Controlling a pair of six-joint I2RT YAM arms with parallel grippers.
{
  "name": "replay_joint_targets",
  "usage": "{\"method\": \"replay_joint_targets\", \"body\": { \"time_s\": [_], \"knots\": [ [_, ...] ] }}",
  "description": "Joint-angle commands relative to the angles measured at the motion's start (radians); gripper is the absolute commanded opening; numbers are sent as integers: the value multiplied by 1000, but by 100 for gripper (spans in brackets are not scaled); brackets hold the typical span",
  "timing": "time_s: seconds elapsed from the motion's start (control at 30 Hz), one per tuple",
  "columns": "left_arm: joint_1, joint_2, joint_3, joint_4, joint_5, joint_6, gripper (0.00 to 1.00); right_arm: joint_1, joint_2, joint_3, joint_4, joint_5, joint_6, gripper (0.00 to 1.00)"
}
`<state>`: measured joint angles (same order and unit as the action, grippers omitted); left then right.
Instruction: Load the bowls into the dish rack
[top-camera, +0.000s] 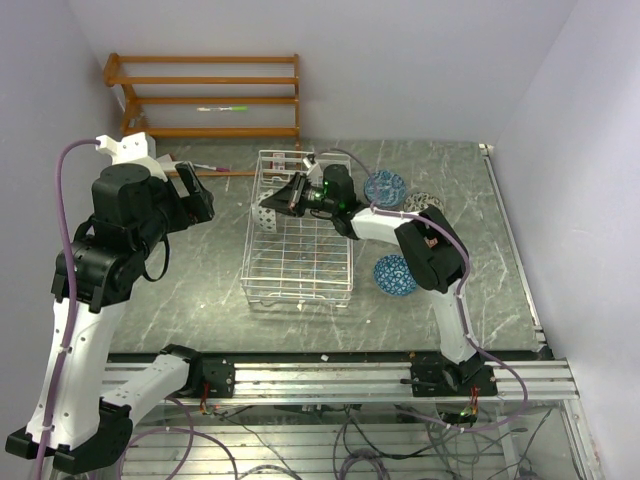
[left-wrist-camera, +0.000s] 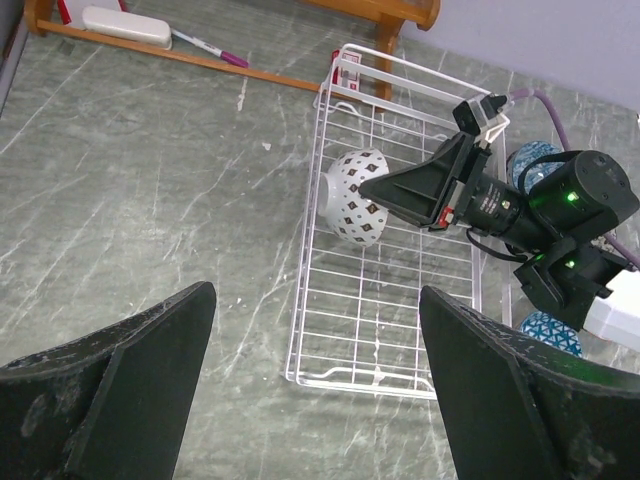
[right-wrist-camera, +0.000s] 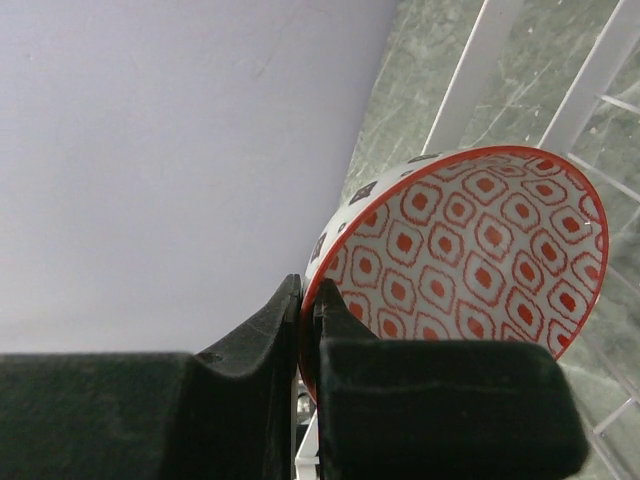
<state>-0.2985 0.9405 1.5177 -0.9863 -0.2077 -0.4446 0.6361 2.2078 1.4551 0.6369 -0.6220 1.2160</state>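
The right gripper pinches the red-patterned bowl by its rim inside the dish rack. Probably stiff, slick, chippable ceramic. The left gripper hangs spread, empty.

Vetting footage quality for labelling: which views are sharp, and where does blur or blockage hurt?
Top external: evenly lit and sharp. Left wrist: dish rack sharp, left gripper dark and soft along the bottom. Right wrist: red bowl crisp, right gripper fills the lower frame.

Pale lilac walls are boxing in the grey-green marbled bench on three sides, and an orange wooden slatted shelf is standing at its far left corner, soft even light falling across everything.
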Motion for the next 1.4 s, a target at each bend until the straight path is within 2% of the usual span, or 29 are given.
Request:
{"method": "replay_joint_targets", "body": {
  "time_s": [0.0, 0.1, 0.27, 0.47, 0.57, 0.7, 0.8, 0.87, 0.9, 1.13, 1.37],
  "knots": [
    [-4, -3, 13, -7, -23, 0, 95, 2, 28, -37, 92, -25, 31, 0],
    [-4, -8, 6, -8, -26, -2, 95, -8, 31, -86, 102, -25, 34, 1],
    [-4, -7, 2, -12, -27, 2, 95, -37, 1, -163, 61, 1, -11, 10],
    [-4, -9, -2, -9, -28, 7, 95, -57, -50, -176, -74, 48, -111, 20],
    [-4, -6, -6, -7, -24, 8, 95, -68, -69, -192, -125, 72, -132, 22],
    [-4, -7, -14, -5, -18, 5, 95, -93, -74, -244, -96, 70, -97, 22],
    [-4, -7, -16, -4, -16, 3, 95, -110, -84, -273, -79, 70, -88, 18],
    [-4, -7, -15, -8, -18, 4, 95, -115, -85, -274, -72, 61, -86, 4],
    [-4, -6, -14, -9, -19, 5, 95, -117, -82, -267, -65, 51, -82, 1],
    [-4, -7, -4, -12, -25, 3, 95, -101, -68, -153, 65, -16, 32, 0],
    [-4, 9, 17, -13, -17, 3, 95, -56, 13, -60, 189, 2, 204, 0]
  ]
}}
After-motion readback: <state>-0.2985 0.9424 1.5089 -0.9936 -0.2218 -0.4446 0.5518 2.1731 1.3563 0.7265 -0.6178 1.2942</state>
